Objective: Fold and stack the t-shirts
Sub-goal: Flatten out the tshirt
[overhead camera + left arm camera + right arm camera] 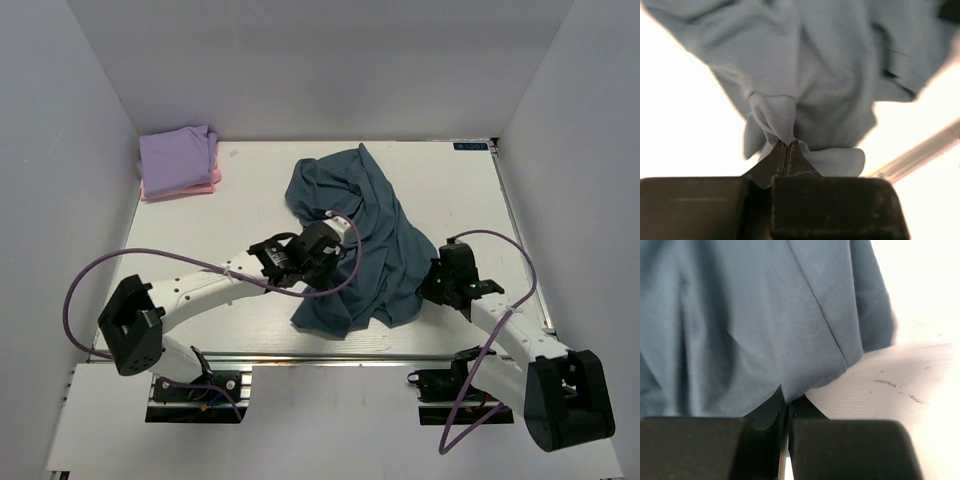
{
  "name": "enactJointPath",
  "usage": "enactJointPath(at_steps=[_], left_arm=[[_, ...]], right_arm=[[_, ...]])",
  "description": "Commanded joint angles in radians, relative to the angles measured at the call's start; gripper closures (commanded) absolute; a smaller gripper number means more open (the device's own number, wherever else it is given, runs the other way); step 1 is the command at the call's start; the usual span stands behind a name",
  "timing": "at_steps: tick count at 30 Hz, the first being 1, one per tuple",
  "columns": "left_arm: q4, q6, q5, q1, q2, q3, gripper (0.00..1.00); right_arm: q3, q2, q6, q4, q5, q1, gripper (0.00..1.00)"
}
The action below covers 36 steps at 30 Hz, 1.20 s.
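My left end effector (786, 150) and right end effector (786, 404) each clench the dark teal t-shirt (365, 235), crumpled mid-frame on the bench (250, 190). In the upper left, a lavender t-shirt (178, 152) tops a pink t-shirt (185, 190).

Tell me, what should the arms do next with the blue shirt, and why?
Probably lift and draw the shirt apart to spread it: the left gripper and right gripper are each shut on its cloth, and it lies crumpled, not flat enough to fold.

Left fingers (771, 166) and right fingers (767, 411) shut.
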Motion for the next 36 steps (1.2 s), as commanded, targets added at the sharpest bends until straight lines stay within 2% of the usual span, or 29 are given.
enactJointPath(at_steps=[1,5,9,10,15,17,20,22,23,27,28,31,33,36], left_arm=[[-0.122,-0.048,-0.249,0.004,-0.061,0.086,1.0],[-0.149,-0.049,-0.453,0.004,-0.124,0.155,1.0],[-0.198,-0.07,-0.65,0.004,-0.175,0.273,1.0],[-0.198,-0.07,-0.7,0.004,-0.201,0.289,1.0],[-0.167,0.017,-0.941,0.004,-0.27,0.394,1.0],[-0.069,0.127,-0.977,0.004,-0.301,0.417,1.0],[0.181,0.374,-0.957,0.004,-0.382,0.427,1.0],[0.231,0.431,-0.9,0.004,-0.408,0.463,1.0],[0.264,0.486,-0.89,0.004,-0.408,0.514,1.0],[0.227,0.545,-0.734,-0.008,-0.391,0.679,1.0],[0.203,0.545,-0.7,-0.008,-0.378,0.721,1.0],[0.126,0.554,-0.569,-0.008,-0.325,0.903,1.0],[0.117,0.554,-0.56,-0.008,-0.307,0.951,1.0],[0.162,0.573,-0.56,-0.008,-0.322,0.932,1.0]], right_arm=[[0.103,-0.071,-0.028,-0.016,0.076,-0.001,1.0],[0.278,-0.117,-0.062,-0.089,0.206,-0.001,1.0],[0.454,-0.122,-0.065,-0.144,0.271,-0.001,1.0],[0.543,-0.127,-0.063,-0.152,0.283,-0.001,1.0],[0.743,-0.117,-0.12,-0.152,0.403,-0.004,1.0],[0.865,-0.116,-0.151,-0.149,0.431,-0.001,1.0],[1.037,-0.105,-0.232,-0.117,0.471,-0.001,1.0],[1.092,-0.078,-0.289,-0.079,0.465,-0.001,1.0],[1.185,-0.068,-0.306,-0.071,0.458,0.001,1.0],[1.353,-0.007,-0.408,-0.037,0.368,-0.001,1.0],[1.399,-0.001,-0.424,-0.034,0.299,0.001,1.0],[1.444,-0.016,-0.464,0.085,0.253,0.001,1.0],[1.424,-0.042,-0.496,0.147,0.259,-0.001,1.0],[1.415,-0.064,-0.516,0.28,0.296,0.002,1.0]])
